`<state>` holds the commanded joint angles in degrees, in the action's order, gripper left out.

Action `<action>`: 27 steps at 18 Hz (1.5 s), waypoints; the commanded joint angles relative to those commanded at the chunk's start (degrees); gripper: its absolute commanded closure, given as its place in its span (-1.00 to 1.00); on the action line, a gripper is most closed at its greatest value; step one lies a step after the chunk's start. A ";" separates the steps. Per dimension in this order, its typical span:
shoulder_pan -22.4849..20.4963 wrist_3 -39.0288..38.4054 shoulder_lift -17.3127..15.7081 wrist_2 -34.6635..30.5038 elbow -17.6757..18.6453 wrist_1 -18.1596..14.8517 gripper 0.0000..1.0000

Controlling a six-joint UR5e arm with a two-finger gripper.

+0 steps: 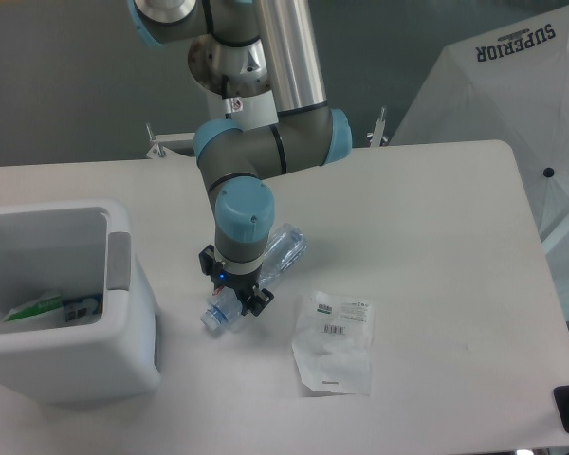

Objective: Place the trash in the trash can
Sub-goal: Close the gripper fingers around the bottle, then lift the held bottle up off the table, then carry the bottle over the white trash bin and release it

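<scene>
Small clear bluish plastic water bottle [256, 280] lies on its side on the white bench [427, 237], directly under the black two-finger tool [234, 296]. Long axis runs diagonally: capped end toward lower left near the bin, base toward upper right. Tool fingers straddle the bottle across its middle, crossways to that axis, and look pinched in on it — I read that as gripping the bottle, though the contact itself is partly hidden by the wrist. Bottle looks to be resting on the bench, not lifted.

White boxy plastic trash can [123, 313] with grey side patch sits to the left of the tool, near but not touching the bottle. So the carry is up, then left over the rim. Some packaging already inside.

Flat clear plastic bag with barcode stickers [334, 341] lies just right of the bottle; sticker text too small to read. White umbrella [503, 85] at top right reads "SUPERIOR".
</scene>
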<state>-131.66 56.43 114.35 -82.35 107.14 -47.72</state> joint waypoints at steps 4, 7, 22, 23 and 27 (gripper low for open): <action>-1.05 0.09 -0.88 0.17 -0.70 0.00 -0.34; -3.15 0.00 -4.29 0.79 -2.45 0.09 -0.34; -13.10 -29.42 -12.04 23.02 -22.84 2.99 -0.34; -12.83 -32.14 -12.74 23.55 -23.72 2.99 -0.34; -8.88 -40.68 -14.94 23.99 -24.52 4.13 -0.34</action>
<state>-140.54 15.74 99.41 -58.36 82.62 -43.60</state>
